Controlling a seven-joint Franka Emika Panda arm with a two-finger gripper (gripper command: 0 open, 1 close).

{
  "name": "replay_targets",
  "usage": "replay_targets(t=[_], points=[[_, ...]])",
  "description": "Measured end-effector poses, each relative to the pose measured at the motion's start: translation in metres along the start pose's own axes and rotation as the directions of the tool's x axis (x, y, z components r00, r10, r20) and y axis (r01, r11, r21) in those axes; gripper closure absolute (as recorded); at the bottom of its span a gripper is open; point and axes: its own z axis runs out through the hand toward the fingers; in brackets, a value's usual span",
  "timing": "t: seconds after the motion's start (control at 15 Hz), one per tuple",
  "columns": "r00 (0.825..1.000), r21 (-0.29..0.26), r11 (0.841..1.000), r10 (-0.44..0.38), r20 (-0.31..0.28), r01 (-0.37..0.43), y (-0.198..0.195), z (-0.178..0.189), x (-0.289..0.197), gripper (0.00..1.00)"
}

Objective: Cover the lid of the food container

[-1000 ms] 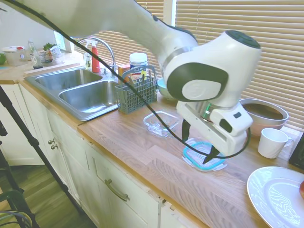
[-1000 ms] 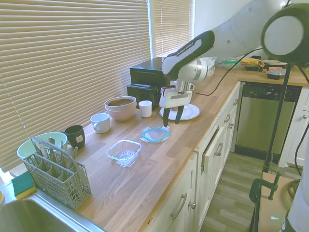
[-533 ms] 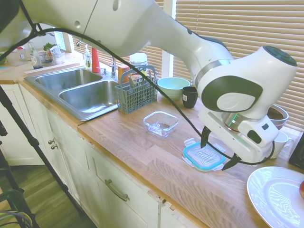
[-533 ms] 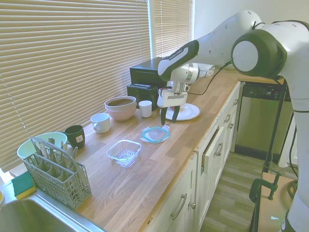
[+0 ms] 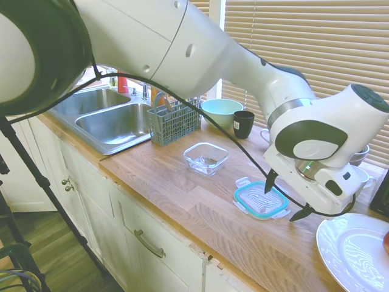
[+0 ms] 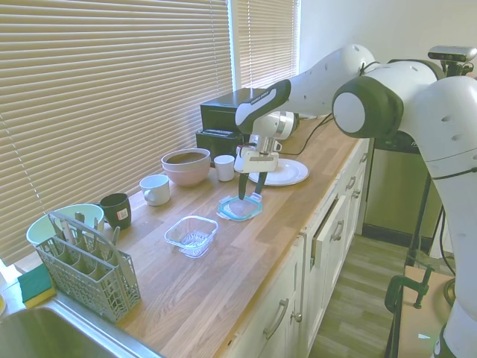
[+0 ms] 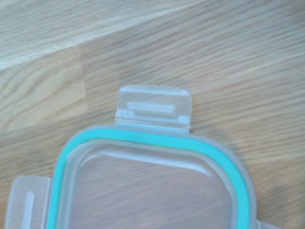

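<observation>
My pincer (image 6: 250, 193) hangs released just above the lid (image 6: 240, 207), both fingers at its plate-side end. The lid lies flat on the counter (image 6: 223, 268) around the middle of its depth, between the white plate (image 6: 279, 174) and the food container (image 6: 191, 234), which sits apart toward the sink end. I judge the grab comes next: I want to drop straight down, pinch the teal rim rather than a flexing snap tab (image 7: 153, 107), and lift level.
</observation>
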Motion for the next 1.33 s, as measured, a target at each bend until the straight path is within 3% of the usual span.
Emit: replay_targets(t=[0.53, 0.6, 1.33], points=[[1.0, 0.033, 0.999, 0.014, 0.016, -0.014, -0.001, 0.002, 0.001, 0.0], [1.0, 0.034, 0.999, 0.015, 0.019, -0.015, -0.001, 0.002, 0.001, 1.0], [0.997, 0.05, 0.996, 0.07, 0.034, -0.071, 0.009, 0.005, 0.002, 1.0]])
